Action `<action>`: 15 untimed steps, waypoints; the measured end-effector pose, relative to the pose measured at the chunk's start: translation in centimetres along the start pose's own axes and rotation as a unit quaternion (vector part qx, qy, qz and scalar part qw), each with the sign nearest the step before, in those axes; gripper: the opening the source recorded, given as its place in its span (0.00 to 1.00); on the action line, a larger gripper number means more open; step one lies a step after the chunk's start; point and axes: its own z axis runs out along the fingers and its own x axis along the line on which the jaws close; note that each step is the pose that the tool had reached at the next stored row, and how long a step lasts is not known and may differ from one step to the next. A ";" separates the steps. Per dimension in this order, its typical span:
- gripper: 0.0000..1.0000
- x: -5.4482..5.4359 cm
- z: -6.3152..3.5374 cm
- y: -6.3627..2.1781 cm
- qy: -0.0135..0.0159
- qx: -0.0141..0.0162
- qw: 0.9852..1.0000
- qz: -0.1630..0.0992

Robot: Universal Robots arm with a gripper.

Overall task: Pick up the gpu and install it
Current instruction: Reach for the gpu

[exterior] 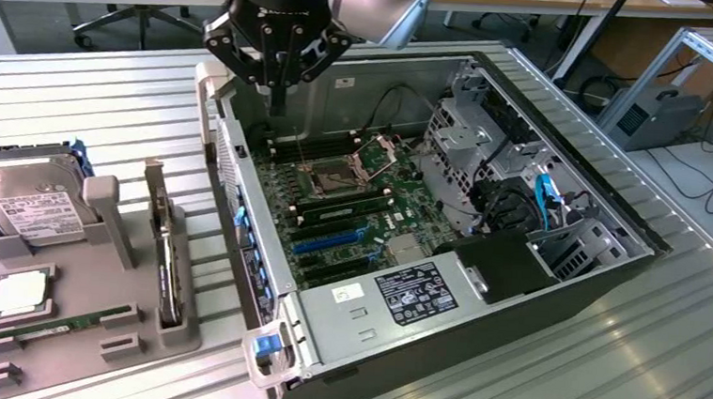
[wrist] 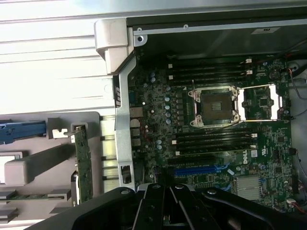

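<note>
step in hand: pickup, not yet done. gpu point(exterior: 169, 276), flat green card with long silver end bracket, stands edge-on in slotted grey holder tray point(exterior: 72, 316) on ribbed metal surface point(exterior: 112, 98), toward its edge at exterior view's left, just beside open black-and-silver computer case point(exterior: 359, 350). black fingers point(exterior: 276, 95) closed tight, empty, hover over case's far corner above green motherboard point(exterior: 356, 209), well apart from gpu. judgement: grasp calls for fingers parted, lined up along card's thin top edge.
</note>
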 end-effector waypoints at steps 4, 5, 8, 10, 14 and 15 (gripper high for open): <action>0.11 0.2 0.00 -0.01 0.000 0.000 1.000 0.000; 0.11 0.2 0.00 -0.02 0.000 0.000 1.000 0.000; 0.11 0.3 -0.01 -0.02 0.000 0.000 1.000 0.000; 0.11 0.4 -0.01 -0.03 0.000 0.000 1.000 0.000; 0.11 0.5 -0.01 -0.04 0.000 0.000 1.000 0.000; 0.11 0.5 -0.01 -0.04 0.000 0.000 1.000 0.000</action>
